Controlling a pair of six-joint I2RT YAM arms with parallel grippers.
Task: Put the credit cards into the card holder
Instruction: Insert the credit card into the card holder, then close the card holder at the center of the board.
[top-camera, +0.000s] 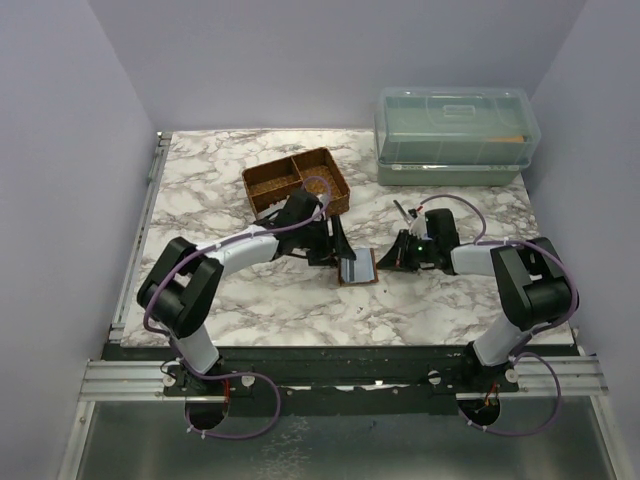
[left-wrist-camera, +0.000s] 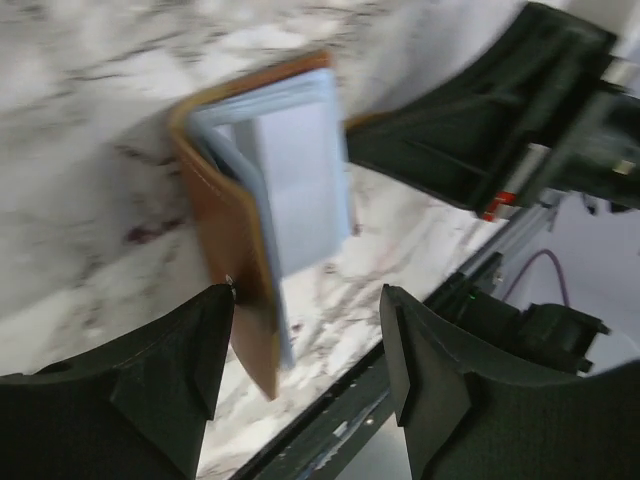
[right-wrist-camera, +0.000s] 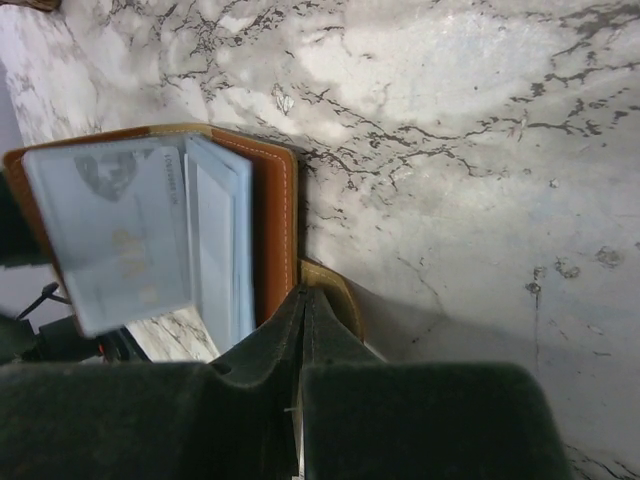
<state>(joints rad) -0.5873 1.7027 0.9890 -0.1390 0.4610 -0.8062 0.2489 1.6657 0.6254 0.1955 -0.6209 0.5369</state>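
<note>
Right jaws: pressed together, pinching the tan flap edge of the small brown stitched leather card holder (right-wrist-camera: 272, 225). The right gripper (right-wrist-camera: 303, 305) comes in from the holder's 3 o'clock in the top view.
Why: probably pins the holder open and stops it sliding while cards go in.
Left jaws: spread, nothing between them. The left gripper (left-wrist-camera: 305, 320) hovers just off the holder's 10 o'clock edge.
Sleeves: pale blue-grey flat plastic card sleeves (right-wrist-camera: 110, 235) lie in the open holder. The top one is a page of the holder.
Holder: flat on the white marble-pattern table (top-camera: 260, 300), near centre.
Next: likely the left fetches a card.
Surroundings: brown woven divided basket (top-camera: 297, 183) at the holder's 11 o'clock, clear lidded plastic bin (top-camera: 455, 135) at 1 o'clock, both well apart.
</note>
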